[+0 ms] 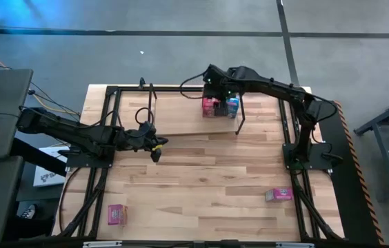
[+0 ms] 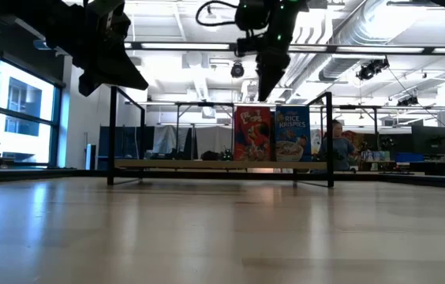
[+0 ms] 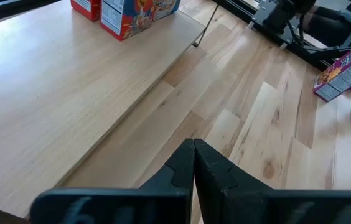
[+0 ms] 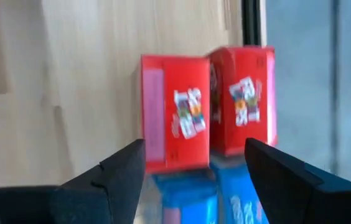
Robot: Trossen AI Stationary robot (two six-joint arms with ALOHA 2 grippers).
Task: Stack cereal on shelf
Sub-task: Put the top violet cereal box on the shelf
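**Red and blue boxes upright on the shelf, right pincer above them**

Pale wood runs right across the worktop (image 1: 208,176), framed by black rails. At its far side stands the shelf (image 1: 181,114), a light board in a thin black wire frame. On the right part of that board a small group of cereal boxes stands upright and close together: from table height a red box (image 2: 252,134) shows touching a blue Rice Krispies box (image 2: 292,134) side by side, and the right wrist view shows two red boxes (image 4: 175,121) standing just beside the blue ones.

The right pincer (image 1: 216,88) hangs directly over this group, its fingers (image 4: 110,171) spread wide with nothing between them, just clear of the box tops.

The left pincer (image 1: 154,143) hovers above the middle-left of the worktop, in front of the shelf, with its two fingers (image 3: 182,168) pressed together and empty.

Two pink boxes lie apart from the shelf on the near half of the worktop: one pink box (image 1: 116,215) near the front left corner, another pink box (image 1: 278,195) near the right rail, lying on its side.

Beyond the worktop, a person (image 2: 337,146) shows in the room behind the shelf.
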